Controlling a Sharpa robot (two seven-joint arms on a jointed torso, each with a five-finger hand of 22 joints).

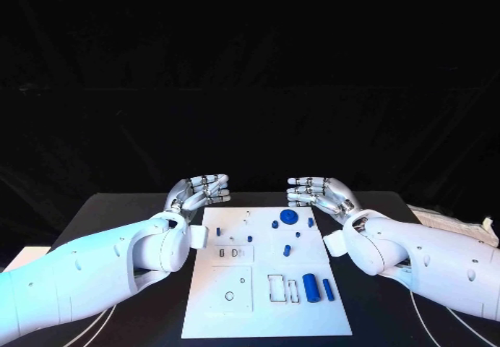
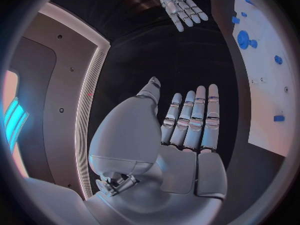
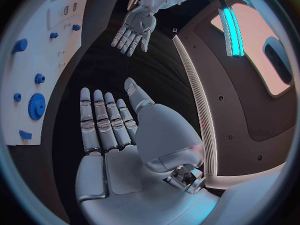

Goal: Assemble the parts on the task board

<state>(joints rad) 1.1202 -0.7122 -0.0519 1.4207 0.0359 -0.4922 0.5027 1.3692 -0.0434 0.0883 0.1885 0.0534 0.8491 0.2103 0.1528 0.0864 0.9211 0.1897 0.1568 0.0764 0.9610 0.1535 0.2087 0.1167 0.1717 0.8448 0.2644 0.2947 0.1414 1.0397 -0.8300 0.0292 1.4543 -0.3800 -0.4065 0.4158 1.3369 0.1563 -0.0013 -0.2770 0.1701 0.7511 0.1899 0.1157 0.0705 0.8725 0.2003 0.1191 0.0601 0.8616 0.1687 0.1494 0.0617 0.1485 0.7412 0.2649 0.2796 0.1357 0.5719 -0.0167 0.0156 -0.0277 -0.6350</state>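
Observation:
The white task board (image 1: 224,318) lies in the middle of the black table. Several blue parts are on it: a gear (image 1: 289,215) near its far edge, small pegs such as one (image 1: 287,250) mid-board, and two longer cylinders (image 1: 309,288) near the front right. My left hand (image 1: 200,191) hovers beyond the board's far left corner, fingers straight, holding nothing. My right hand (image 1: 321,194) mirrors it beyond the far right corner, also empty. In the left wrist view my left hand (image 2: 187,120) shows a flat palm beside the board (image 2: 275,95). The right wrist view shows my right hand (image 3: 109,120) the same way.
The black table (image 1: 115,210) has bare strips on both sides of the board. A pale bundle (image 1: 453,217) lies at the table's right edge. Thin white cables (image 1: 422,318) run along the front right.

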